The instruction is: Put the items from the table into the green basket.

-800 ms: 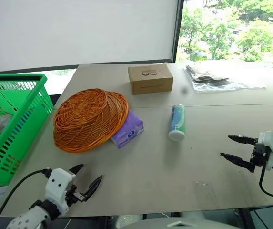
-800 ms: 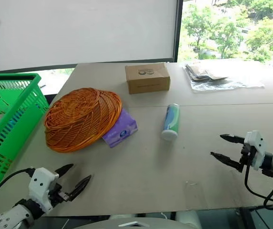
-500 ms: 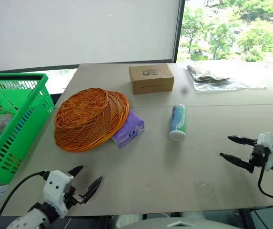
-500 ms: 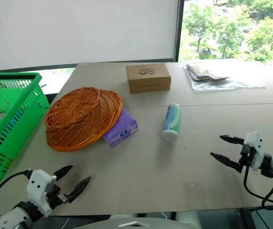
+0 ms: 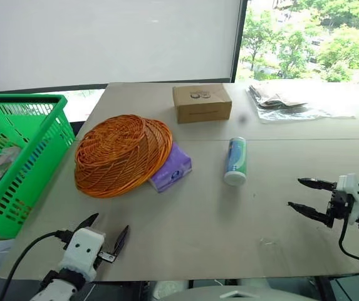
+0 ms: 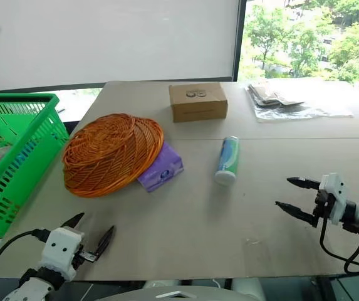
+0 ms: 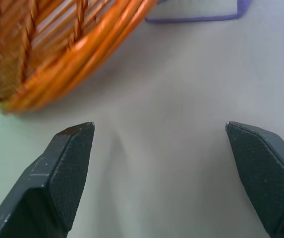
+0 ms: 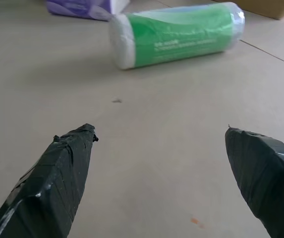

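Green basket [image 5: 38, 135]: stands at the left edge of the table [image 5: 192, 232], partly beyond it. Slotted walls, thick rim. A pale, soft-looking item lies inside near the bottom; what it is cannot be told.

Wicker bowl [image 5: 121, 153]: orange, woven, lying overturned and tilted on the table just right of the green basket. Whether anything lies under it cannot be seen.

Tissue pack [image 5: 173, 170]: purple, flat on the table, touching the right rim of the wicker bowl and partly tucked beneath it. Outside the green basket.

Bottle [image 5: 235, 161]: white with a green label, lying on its side near the middle of the table, right of the tissue pack and apart from it. Outside the green basket.

Cardboard box [image 5: 202, 103]: brown, closed, at the far side of the table behind the wicker bowl and bottle.

Plastic bags [image 5: 286, 102]: a crumpled clear heap at the far right corner, well apart from the rest.

Obstruction: the wicker bowl lies between the green basket and both items.

Left gripper [image 5: 104, 233]: at the near left edge of the table, fingers spread apart, holding nothing, pointing toward the wicker bowl.

Right gripper [image 5: 303, 195]: over the near right part of the table, fingers spread apart, holding nothing, aimed toward the bottle with bare tabletop between.
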### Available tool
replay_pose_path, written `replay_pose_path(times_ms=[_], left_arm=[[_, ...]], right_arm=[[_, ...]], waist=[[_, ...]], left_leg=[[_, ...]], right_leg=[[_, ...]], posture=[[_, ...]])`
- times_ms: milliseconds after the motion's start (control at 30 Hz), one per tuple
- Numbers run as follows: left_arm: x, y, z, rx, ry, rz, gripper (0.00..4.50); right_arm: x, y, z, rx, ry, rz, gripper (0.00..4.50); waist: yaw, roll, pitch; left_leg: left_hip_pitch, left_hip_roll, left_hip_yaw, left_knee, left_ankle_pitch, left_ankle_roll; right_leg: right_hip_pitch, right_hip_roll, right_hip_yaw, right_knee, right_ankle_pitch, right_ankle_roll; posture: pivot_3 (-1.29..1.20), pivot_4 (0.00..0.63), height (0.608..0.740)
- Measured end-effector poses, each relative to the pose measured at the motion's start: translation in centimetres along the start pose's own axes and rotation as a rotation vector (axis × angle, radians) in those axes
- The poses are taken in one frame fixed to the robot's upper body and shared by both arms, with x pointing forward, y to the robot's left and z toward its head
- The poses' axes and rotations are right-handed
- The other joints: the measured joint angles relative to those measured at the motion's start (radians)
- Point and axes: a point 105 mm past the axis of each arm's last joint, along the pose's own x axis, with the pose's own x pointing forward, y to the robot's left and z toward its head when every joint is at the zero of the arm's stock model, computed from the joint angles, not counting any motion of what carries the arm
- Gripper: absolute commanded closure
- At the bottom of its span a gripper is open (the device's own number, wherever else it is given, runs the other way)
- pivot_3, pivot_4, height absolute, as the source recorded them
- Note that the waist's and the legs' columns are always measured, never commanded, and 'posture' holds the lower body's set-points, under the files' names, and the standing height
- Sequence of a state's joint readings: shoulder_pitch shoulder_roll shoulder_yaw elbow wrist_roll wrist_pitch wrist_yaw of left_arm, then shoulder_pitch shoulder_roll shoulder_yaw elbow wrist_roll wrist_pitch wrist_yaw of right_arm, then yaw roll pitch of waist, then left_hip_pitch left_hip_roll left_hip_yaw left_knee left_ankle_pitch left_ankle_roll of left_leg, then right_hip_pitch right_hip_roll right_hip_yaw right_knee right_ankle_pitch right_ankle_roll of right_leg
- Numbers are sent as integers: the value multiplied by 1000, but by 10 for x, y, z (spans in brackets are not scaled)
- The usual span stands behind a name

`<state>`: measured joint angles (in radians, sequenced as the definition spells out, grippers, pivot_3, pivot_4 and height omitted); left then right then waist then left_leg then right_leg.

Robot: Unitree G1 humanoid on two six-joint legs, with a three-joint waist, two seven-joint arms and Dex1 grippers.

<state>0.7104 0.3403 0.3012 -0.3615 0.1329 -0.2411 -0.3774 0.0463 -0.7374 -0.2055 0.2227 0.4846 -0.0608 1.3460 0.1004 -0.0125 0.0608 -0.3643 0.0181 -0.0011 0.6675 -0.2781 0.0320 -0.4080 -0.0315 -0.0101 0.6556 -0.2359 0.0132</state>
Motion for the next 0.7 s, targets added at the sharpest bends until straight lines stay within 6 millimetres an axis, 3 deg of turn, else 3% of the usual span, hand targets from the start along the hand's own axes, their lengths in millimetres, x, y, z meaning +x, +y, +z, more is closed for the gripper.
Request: replay_pose_path(times_ms=[133, 233, 467, 633, 700], left_arm=[[5, 12, 17, 436, -97, 123, 129], [9, 28, 27, 624, -155, 287, 129], [24, 30, 21, 694, -170, 374, 129], [48, 31, 14, 666, -166, 415, 1707], [53, 37, 17, 660, -171, 449, 2622]], right_arm=[[17, 24, 23, 25, -58, 122, 0], [34, 47, 50, 30, -120, 233, 0], [52, 67, 76, 21, -170, 323, 0], [64, 67, 92, -8, -182, 334, 0], [66, 66, 93, -6, -178, 326, 0]], waist=[[-2, 1, 1], [-3, 1, 0], [2, -3, 0], [9, -6, -4], [10, -7, -5]], left_leg=[[0, 3, -1, 0, 0, 0], [0, 3, 0, 0, 0, 0], [-2, 1, 2, 0, 0, 0], [-2, 2, 0, 0, 0, 0], [-3, 2, -1, -1, 0, 0]], right_leg=[[0, 0, 0, 1, 0, 0], [0, -1, -1, 0, 0, 0], [0, -4, -2, -1, 0, 1], [0, -3, -4, -1, 1, 0], [-1, -4, -4, -1, 1, 0]], posture=[[170, 14, 740], [171, 12, 740], [164, 5, 740], [149, 0, 740], [147, 0, 740]])
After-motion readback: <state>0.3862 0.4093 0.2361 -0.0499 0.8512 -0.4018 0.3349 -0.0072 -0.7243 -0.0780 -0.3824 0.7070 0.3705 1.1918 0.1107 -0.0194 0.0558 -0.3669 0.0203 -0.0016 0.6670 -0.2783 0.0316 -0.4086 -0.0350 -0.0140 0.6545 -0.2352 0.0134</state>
